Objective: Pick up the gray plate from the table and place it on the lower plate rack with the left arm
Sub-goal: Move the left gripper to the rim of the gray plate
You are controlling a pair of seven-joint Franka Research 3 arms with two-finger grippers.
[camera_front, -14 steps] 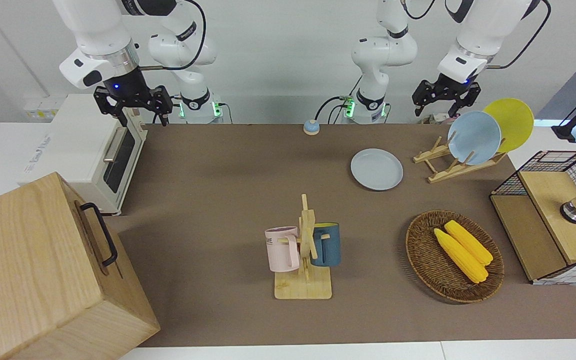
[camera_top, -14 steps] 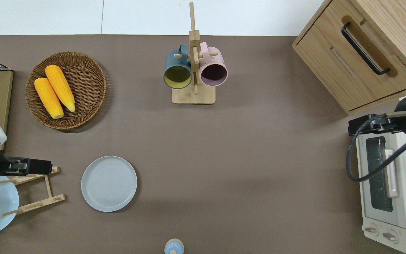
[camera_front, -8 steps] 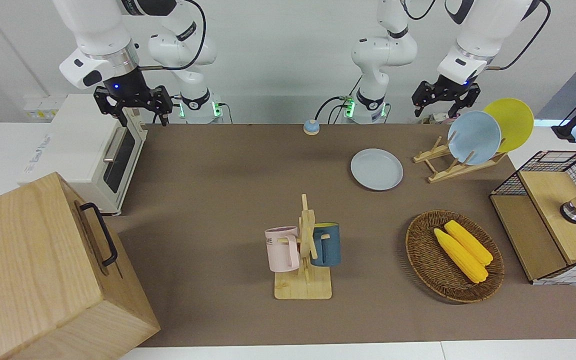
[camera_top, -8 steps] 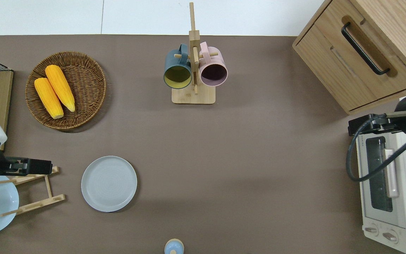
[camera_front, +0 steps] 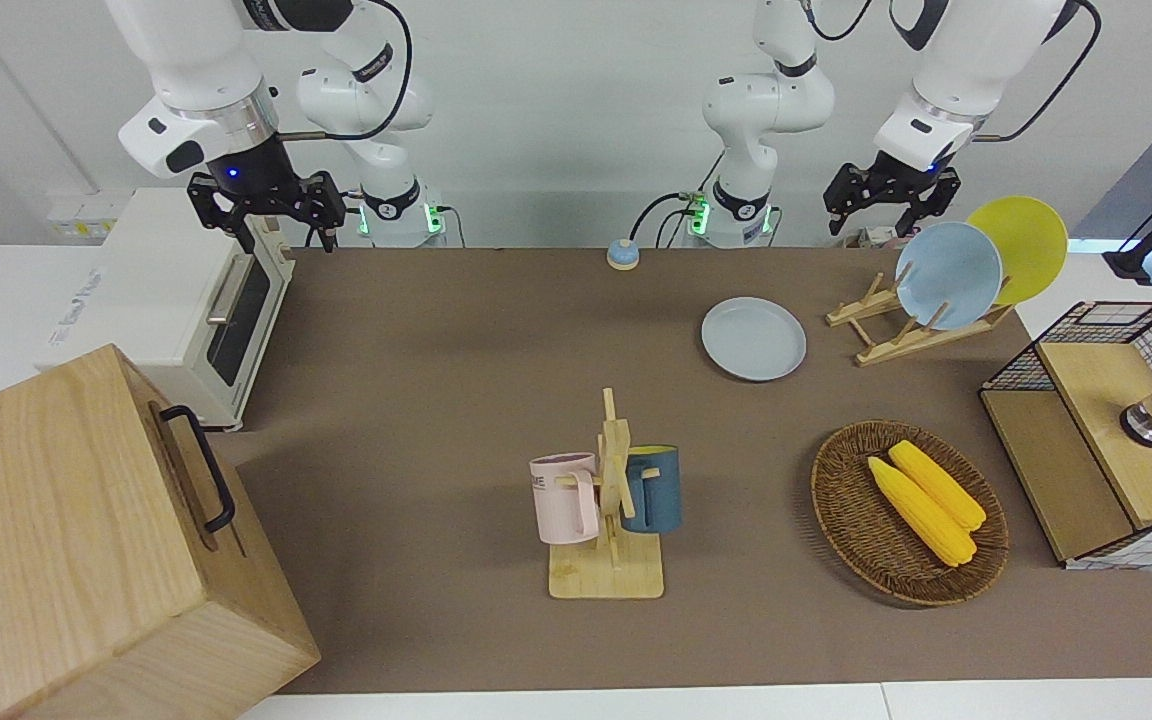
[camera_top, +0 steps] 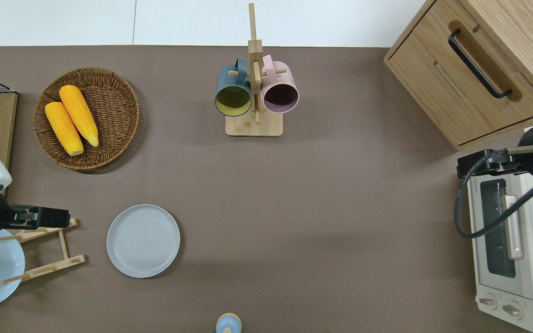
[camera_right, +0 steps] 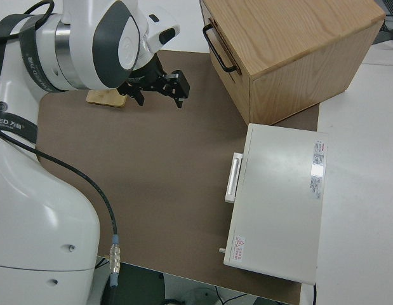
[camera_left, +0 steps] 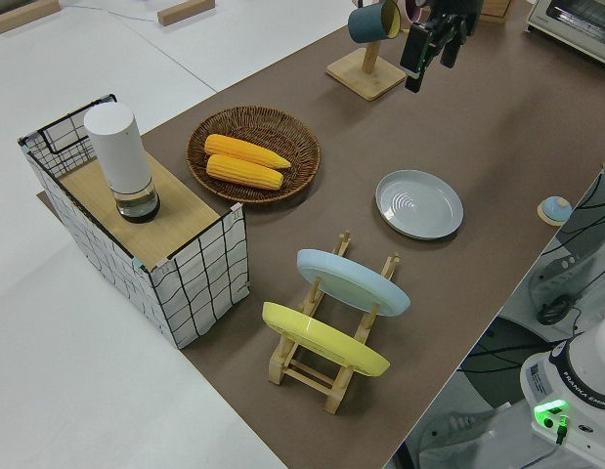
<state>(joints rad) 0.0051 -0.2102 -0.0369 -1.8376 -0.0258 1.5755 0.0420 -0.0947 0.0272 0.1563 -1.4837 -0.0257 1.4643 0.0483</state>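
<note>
The gray plate (camera_front: 753, 338) (camera_top: 143, 240) (camera_left: 419, 203) lies flat on the brown table (camera_front: 436, 400), beside the lower plate rack (camera_front: 896, 335) (camera_top: 44, 249) (camera_left: 322, 376). A sky-blue plate (camera_front: 948, 275) and a yellow plate (camera_front: 1021, 245) stand in the rack's slots. My left gripper (camera_front: 888, 205) (camera_top: 40, 218) (camera_left: 431, 44) hangs open and empty in the air over the rack's rail farther from the robots, apart from the gray plate. The right arm is parked, its gripper (camera_front: 271, 225) (camera_right: 159, 89) open.
A mug stand (camera_front: 608, 520) with a pink and a blue mug stands mid-table. A wicker basket (camera_front: 841, 500) of corn and a wire-sided shelf (camera_front: 1116, 430) sit near the rack. A toaster oven (camera_front: 186, 300) and a wooden cabinet (camera_front: 86, 540) fill the right arm's end.
The left gripper still hangs over the rack. The gray plate and everything else stay where they were.
</note>
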